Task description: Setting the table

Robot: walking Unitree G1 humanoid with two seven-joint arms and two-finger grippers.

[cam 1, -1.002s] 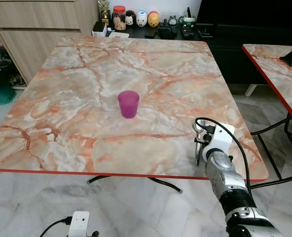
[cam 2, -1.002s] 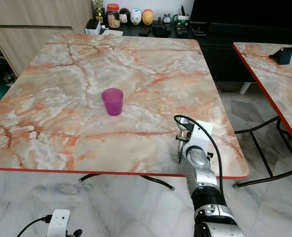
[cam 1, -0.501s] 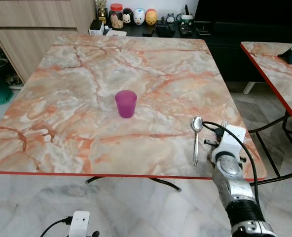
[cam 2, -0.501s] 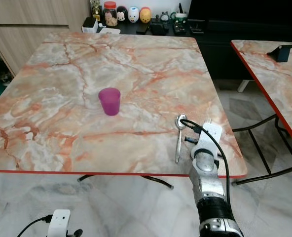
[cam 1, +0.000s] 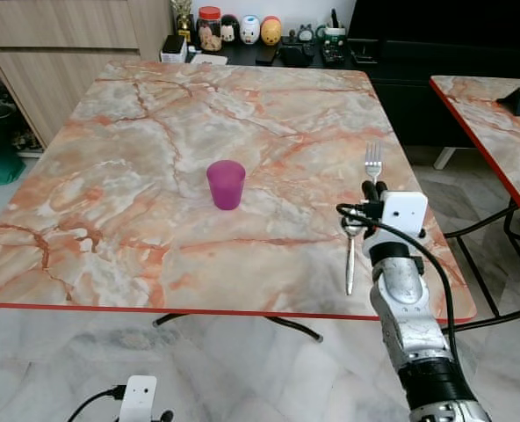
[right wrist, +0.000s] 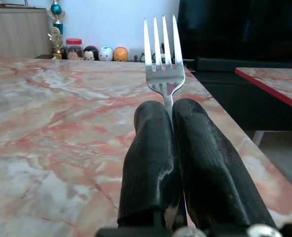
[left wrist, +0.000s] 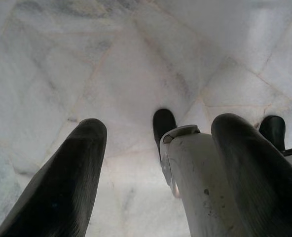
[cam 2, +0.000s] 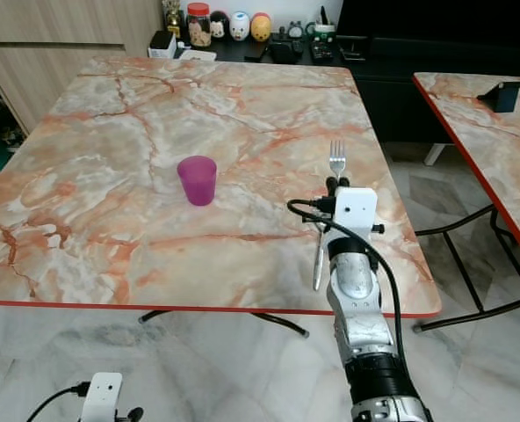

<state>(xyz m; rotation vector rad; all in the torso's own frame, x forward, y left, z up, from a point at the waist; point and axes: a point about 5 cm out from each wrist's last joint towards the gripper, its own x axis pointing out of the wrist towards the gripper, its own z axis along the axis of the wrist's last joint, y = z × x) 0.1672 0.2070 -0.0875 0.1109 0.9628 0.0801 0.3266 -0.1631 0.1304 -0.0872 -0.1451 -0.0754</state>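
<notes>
A purple cup point(cam 1: 226, 185) stands upright near the middle of the marble table point(cam 1: 137, 132). A metal spoon point(cam 1: 349, 264) lies near the table's front right edge, its bowl partly behind my arm's cable. My right gripper point(cam 1: 375, 187) hovers just right of the spoon, shut on a fork point(right wrist: 162, 54) by its handle. The fork's tines point(cam 2: 336, 159) point away from me, above the tabletop. My left gripper point(left wrist: 161, 126) hangs low with its fingers apart over the floor.
A second marble table point(cam 1: 493, 114) with a red edge stands to the right across a gap of floor. A jar and small figurines point(cam 1: 242, 31) line a dark sideboard behind the table. Wooden cabinets point(cam 1: 58, 44) stand at the back left.
My right gripper has swung from the front right edge forward and up over the table, so the fork now points away from me. The spoon and cup stay put.
</notes>
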